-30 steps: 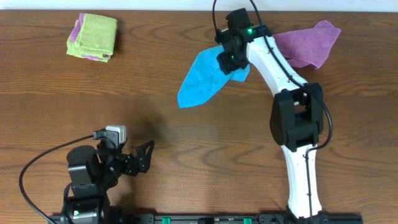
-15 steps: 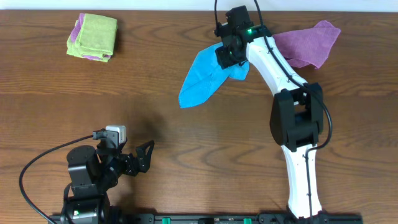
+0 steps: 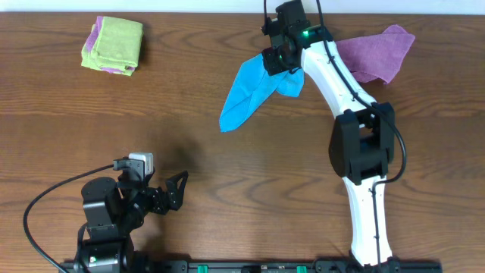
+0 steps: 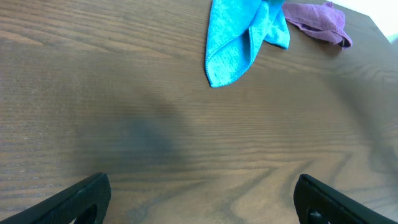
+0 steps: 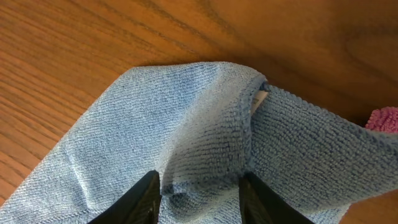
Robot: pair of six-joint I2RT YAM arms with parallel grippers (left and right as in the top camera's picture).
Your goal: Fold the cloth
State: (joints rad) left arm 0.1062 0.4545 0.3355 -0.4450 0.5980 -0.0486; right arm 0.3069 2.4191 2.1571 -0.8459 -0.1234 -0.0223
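Overhead: the right gripper (image 3: 280, 61) hovers part open over one end of the blue cloth (image 3: 245, 92) near the far edge of the wooden table (image 3: 227, 174), right of centre.
Its fingers (image 5: 144, 198) stand narrow, with a ridge of looped terry bunched below them, and the cloth trails in a long tapering point toward the table's middle. The left gripper (image 3: 179, 189), near the front left corner, gapes wide and holds nothing. A crumpled purple cloth (image 3: 377, 53) lies toward the far right corner; a folded yellow-green cloth (image 3: 114, 43) sits by the far left corner.
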